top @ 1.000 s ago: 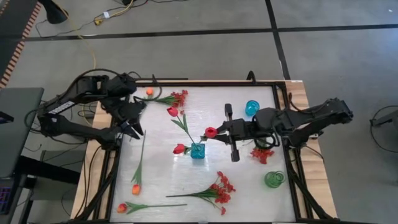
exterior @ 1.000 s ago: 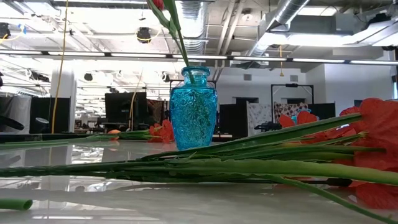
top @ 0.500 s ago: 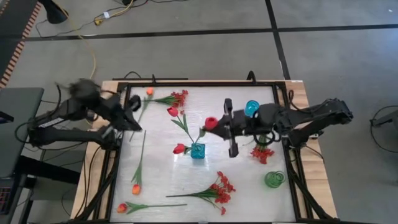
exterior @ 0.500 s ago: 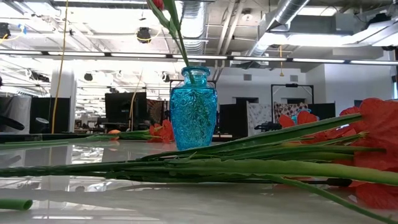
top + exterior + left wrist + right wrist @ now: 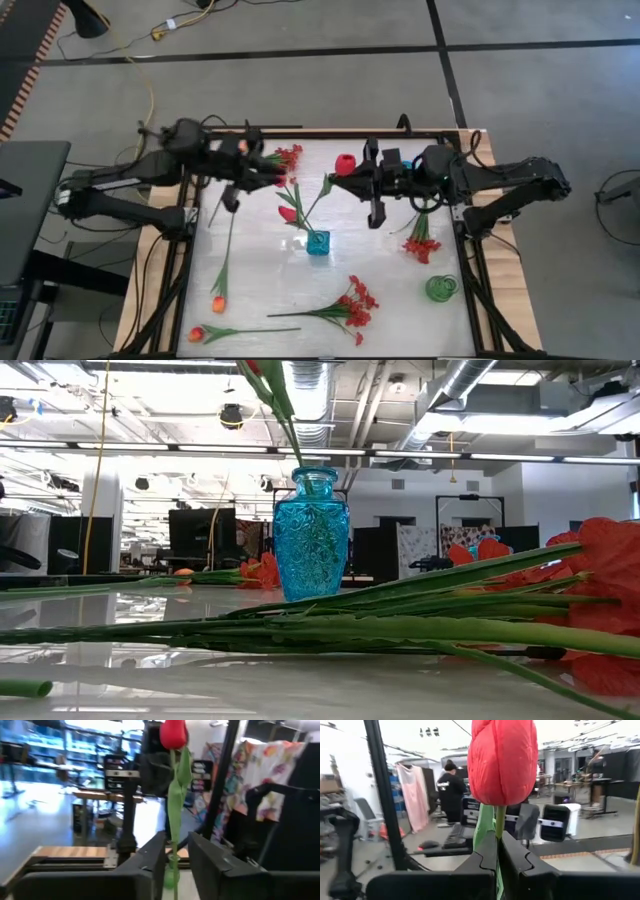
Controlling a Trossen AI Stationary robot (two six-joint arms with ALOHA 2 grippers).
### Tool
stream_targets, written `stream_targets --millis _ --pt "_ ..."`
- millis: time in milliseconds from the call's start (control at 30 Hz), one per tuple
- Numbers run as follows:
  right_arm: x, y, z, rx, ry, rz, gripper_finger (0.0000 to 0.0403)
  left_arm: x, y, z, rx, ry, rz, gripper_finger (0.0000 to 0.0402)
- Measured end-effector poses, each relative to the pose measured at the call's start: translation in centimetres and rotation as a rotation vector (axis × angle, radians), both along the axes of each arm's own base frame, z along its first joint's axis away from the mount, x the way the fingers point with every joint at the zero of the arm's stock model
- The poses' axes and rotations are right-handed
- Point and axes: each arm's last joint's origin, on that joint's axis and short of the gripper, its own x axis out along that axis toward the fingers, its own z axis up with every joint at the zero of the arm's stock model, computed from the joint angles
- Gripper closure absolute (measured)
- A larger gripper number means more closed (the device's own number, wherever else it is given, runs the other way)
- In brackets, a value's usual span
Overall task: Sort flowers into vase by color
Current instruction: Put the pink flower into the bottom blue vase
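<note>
My right gripper (image 5: 352, 182) (image 5: 497, 845) is shut on a red-budded flower (image 5: 345, 164) over the table's far middle. The flower's stem slants down to the blue vase (image 5: 318, 242) (image 5: 312, 535). A second red bud (image 5: 287, 213) stands on a stem beside that vase. My left gripper (image 5: 278, 176) (image 5: 176, 845) hovers open by a red spray (image 5: 290, 155) and faces the held flower (image 5: 173, 732), apart from it. Two orange tulips (image 5: 218, 300) (image 5: 197, 333) lie near the left edge. My right gripper pinches the flower's green stem (image 5: 499, 822) just below the red bud (image 5: 502, 760), between its two fingers. The fingers come level from the table's right and lie across the stem. The bud stands upright above them, and the lower stem (image 5: 322, 210) runs down to the blue vase's mouth.
A green vase (image 5: 440, 288) stands near the right front corner. Another blue vase (image 5: 405, 166) is half hidden under the right arm. Red sprays lie at the right (image 5: 421, 246) and near the front (image 5: 350, 305) (image 5: 600, 590). An orange bud (image 5: 240, 147) lies at the far left.
My right gripper has carried the red bud from beside the blue vase toward the table's far edge, and the stem now slants back to the vase. My left arm has swung from the table's left edge toward the right, ending by the far red spray.
</note>
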Motion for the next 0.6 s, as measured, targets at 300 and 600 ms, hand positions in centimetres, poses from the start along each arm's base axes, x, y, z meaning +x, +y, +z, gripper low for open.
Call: stream_targets --millis 300,600 --pt "-2.7 -0.4 1.0 0.105 0.042 0.132 0.0372 4.9 0.7 1.3 -0.020 0.091 -0.095 0.0253" --pt "-4.0 -1.2 0.7 0.013 0.133 0.093 0.0372 6.6 0.9 2.9 0.011 0.187 -0.116 0.0239"
